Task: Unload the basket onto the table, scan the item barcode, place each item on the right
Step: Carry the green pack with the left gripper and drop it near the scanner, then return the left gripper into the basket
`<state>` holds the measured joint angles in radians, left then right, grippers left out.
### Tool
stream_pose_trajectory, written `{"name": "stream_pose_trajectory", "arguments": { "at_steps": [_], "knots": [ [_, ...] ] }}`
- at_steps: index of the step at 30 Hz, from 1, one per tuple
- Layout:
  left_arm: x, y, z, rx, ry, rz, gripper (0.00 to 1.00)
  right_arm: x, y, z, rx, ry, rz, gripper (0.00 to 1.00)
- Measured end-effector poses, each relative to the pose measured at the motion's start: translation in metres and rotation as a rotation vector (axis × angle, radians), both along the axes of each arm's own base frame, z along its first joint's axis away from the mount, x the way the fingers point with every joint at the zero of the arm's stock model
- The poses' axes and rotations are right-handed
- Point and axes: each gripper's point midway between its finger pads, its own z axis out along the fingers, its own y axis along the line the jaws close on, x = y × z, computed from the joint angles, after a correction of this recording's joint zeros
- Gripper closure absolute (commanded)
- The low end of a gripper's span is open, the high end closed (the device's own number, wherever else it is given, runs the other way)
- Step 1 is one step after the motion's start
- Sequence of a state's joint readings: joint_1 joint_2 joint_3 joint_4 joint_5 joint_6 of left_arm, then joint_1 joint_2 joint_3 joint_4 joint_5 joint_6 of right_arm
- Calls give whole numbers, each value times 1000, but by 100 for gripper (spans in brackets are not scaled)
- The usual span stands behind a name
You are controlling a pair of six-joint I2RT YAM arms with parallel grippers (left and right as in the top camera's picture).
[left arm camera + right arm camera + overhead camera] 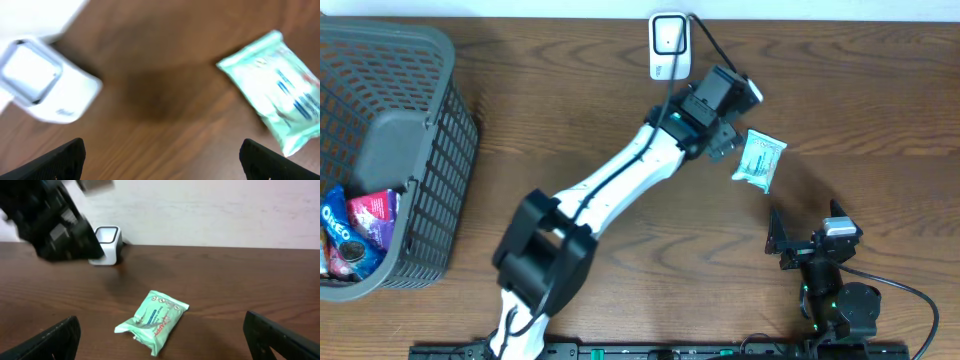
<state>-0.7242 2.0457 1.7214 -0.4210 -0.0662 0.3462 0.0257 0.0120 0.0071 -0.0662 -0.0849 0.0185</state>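
Left gripper (167,162): nearest the left wrist camera, its two dark fingertips stand spread wide at the bottom corners of the view. Only bare wood lies between them, and they hold nothing.
Packet (275,100): a soft mint-green pack lying flat on the table (570,100). It is just beside the left gripper, to the right of the scanner and apart from it.
Scanner (40,85): a small white unit at the table's far edge.
Right gripper (165,345): jaws spread wide and empty, well short of the packet.
Barcode: not visible in any view, so I cannot tell which face carries it.
Risk, grip: the pack is thin and crinkly, so the fingers may skid over it or pinch only an edge.
Risk, scan: the code may end up turned away from the scanner window.
Risk, collision: the left arm works close to the scanner and could knock it.
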Motion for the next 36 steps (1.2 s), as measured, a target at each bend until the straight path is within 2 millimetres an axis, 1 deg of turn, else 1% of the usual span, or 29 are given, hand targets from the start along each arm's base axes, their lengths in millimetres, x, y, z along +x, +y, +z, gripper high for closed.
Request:
{"name": "stream_pose_trajectory", "arguments": {
  "at_steps": [2,3,6,7,8,9,10,11,14,17,19,20,21,22,23,24,25,27,29,33,36],
  "knots": [
    [5,15,28,-46,-30,61,2,0,0,0,0,0,0,1],
    [7,24,46,-78,-46,95,2,0,0,0,0,0,0,1],
    [13,61,109,-198,-107,210,2,0,0,0,0,0,0,1],
    [15,79,132,-240,-132,255,2,0,0,0,0,0,0,1],
    [15,100,154,-277,-156,303,2,0,0,0,0,0,0,1],
    [15,125,175,-311,-183,360,2,0,0,0,0,0,0,1],
    [13,149,192,-333,-203,409,2,0,0,0,0,0,0,1],
    [11,171,204,-346,-218,454,2,0,0,0,0,0,0,1],
    [-1,245,233,-365,-259,607,2,0,0,0,0,0,0,1],
    [-15,319,245,-366,-282,781,2,0,0,0,0,0,0,1],
    [-26,367,246,-378,-282,921,2,0,0,0,0,0,0,1],
    [-35,397,241,-388,-267,1023,2,0,0,0,0,0,0,1],
    [-41,419,238,-395,-259,1097,2,0,0,0,0,0,0,1],
    [-49,443,231,-404,-242,1188,2,0,0,0,0,0,0,1],
    [-63,477,218,-409,-204,1317,2,0,0,0,0,0,0,1],
    [-66,484,215,-412,-195,1347,2,0,0,0,0,0,0,1],
    [-75,501,205,-409,-166,1418,2,0,0,0,0,0,0,1],
    [-93,527,182,-389,-84,1538,2,0,0,0,0,0,0,1],
    [-106,546,159,-369,-2,1628,2,0,0,0,0,0,0,1],
    [-118,575,118,-349,134,1762,2,0,0,0,0,0,0,1],
    [-123,585,89,-319,239,1815,2,0,0,0,0,0,0,1]
  ]
}}
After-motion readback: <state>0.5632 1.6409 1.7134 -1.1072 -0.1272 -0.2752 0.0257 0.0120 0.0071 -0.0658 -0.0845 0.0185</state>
